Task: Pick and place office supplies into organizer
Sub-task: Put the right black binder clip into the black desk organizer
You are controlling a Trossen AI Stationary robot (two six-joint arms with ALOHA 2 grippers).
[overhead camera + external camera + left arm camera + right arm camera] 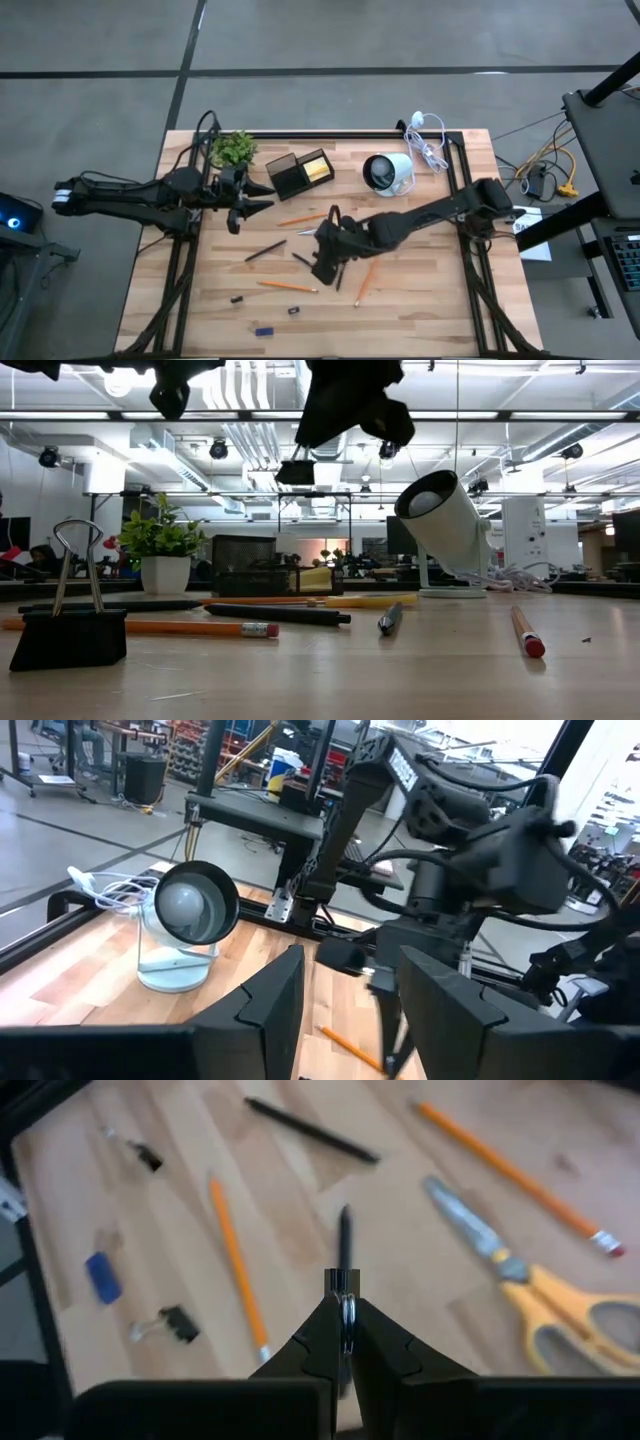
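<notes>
— Wood first: the table (420, 300) fills the middle of the high view. What do we make of the arms over it?

— We see the left gripper (262, 196) at centre left of that view, just in front of the green plant (232, 148). Its fingers (270, 1010) stand apart with nothing between them. The right gripper (325, 262) hangs near the middle of the table. In the right wrist view its fingers (310, 1350) are pressed together.

— Is it carrying anything?

— Yes, a black binder clip. A dark pen (344, 1230) lines up with the fingertips in the wrist view. It just lies beneath them.

— And the organizer?

— We find the organizer (300, 174) in the upper middle of the high view, between the plant and the white lamp (385, 172). It is black, and a yellow sticky-note block (318, 170) sits in its compartment on the lamp's side.

— The rest of our supplies are out on the wood?

— Yes. The scissors (540, 1295) lie at the right edge of the right wrist view, yellow handles toward the lower corner. Orange pencils (286, 286) are scattered around the right gripper. A second pen (265, 250) lies to its left.

— And the small things?

— We see a black binder clip (70, 625) standing at the lower left of the low view. A blue bit (263, 330) lies near the bottom edge of the high view.
</notes>
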